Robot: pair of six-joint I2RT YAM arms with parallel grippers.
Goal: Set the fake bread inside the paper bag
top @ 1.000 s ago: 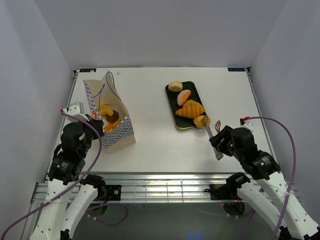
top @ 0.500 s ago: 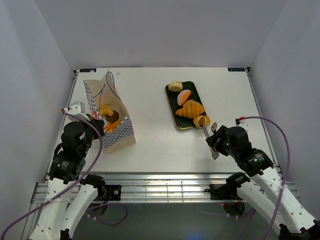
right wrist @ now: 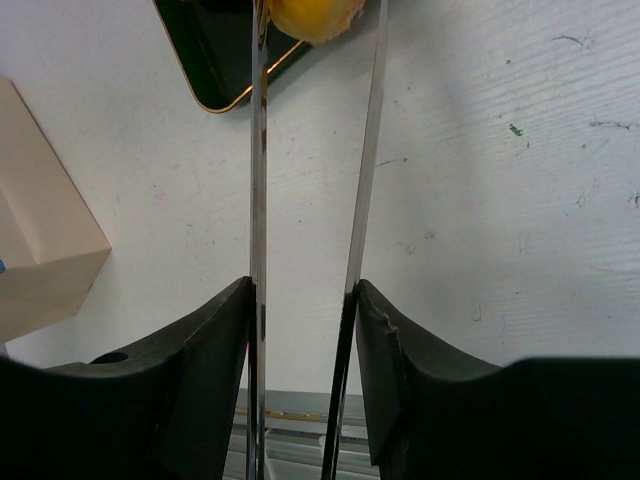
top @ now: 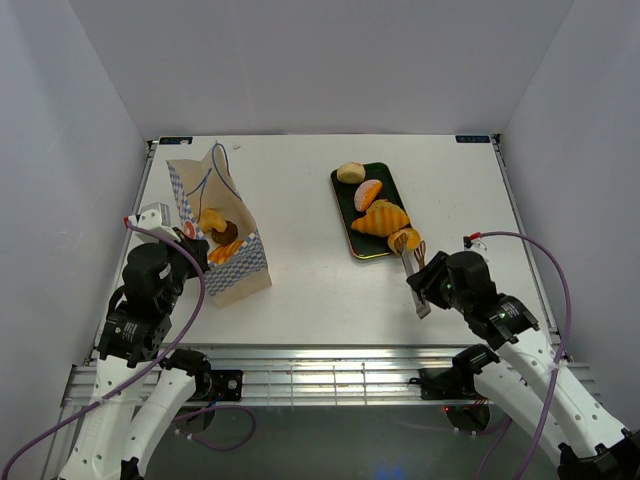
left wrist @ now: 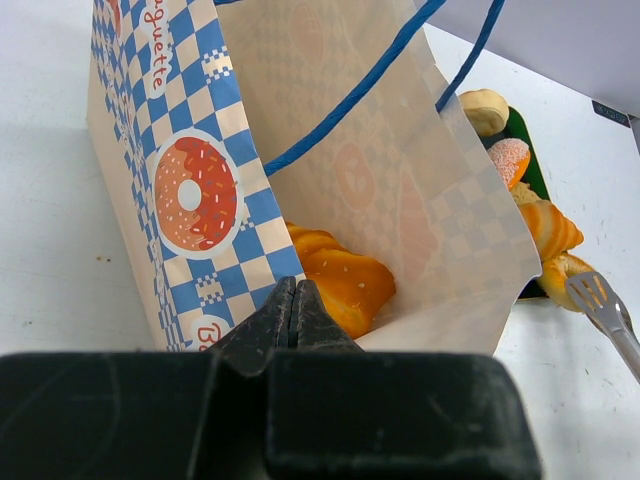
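Pinching the near rim of the paper bag (top: 245,268) with the left tool (left wrist: 296,292), fingers pressed flat together with no gap showing, at the 9 o'clock side of the tabletop (top: 300,190). Holding the bag's mouth gaping under the looping blue string handles (left wrist: 360,95), and showing part of the fake bread (left wrist: 340,282) already inside: a glossy orange ridged piece against the checkered wall, with a brown round piece beside it in the top view. Gripping a pair of metal tongs (top: 413,265) in the right tool (right wrist: 305,300), clamped on the handle end, the two blades running toward 11 o'clock and standing apart. Flanking a small golden bun (top: 403,240) with the blade tips at the 5 o'clock corner of the dark tray (top: 343,200); not able to tell whether both blades are touching it. Carrying four more pieces on the tray toward 12 o'clock from that bun: a ridged loaf (top: 380,218), a yellow piece, a pink-topped piece (top: 368,193) and a pale bun (top: 350,172) at the far end. Leaving bare tabletop between bag and tray, well apart
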